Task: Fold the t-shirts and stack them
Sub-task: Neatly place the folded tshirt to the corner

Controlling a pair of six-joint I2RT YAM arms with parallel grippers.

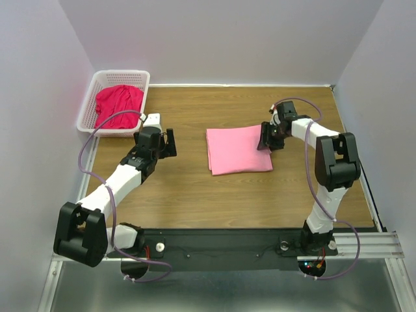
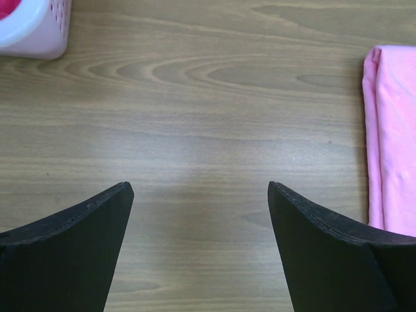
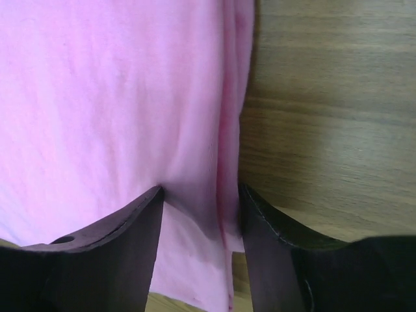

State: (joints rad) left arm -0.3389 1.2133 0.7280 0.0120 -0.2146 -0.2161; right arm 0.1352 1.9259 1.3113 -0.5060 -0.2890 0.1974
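The light pink t-shirt (image 1: pixel 237 149) lies folded into a flat rectangle on the middle of the wooden table. It also shows in the left wrist view (image 2: pixel 393 130) and the right wrist view (image 3: pixel 97 97). The crimson red t-shirt (image 1: pixel 118 104) lies crumpled in the white basket (image 1: pixel 88 107). My right gripper (image 1: pixel 265 138) sits at the pink shirt's right edge, jaws partly open. In its wrist view (image 3: pixel 201 192) one finger presses on the cloth and the other stands at the shirt's edge. My left gripper (image 1: pixel 170 143) is open and empty over bare wood (image 2: pixel 200 185), left of the pink shirt.
The lattice basket stands at the table's far left corner; its corner shows in the left wrist view (image 2: pixel 45 36) with a bit of red cloth (image 2: pixel 10 10). Walls close in the table at the back and both sides.
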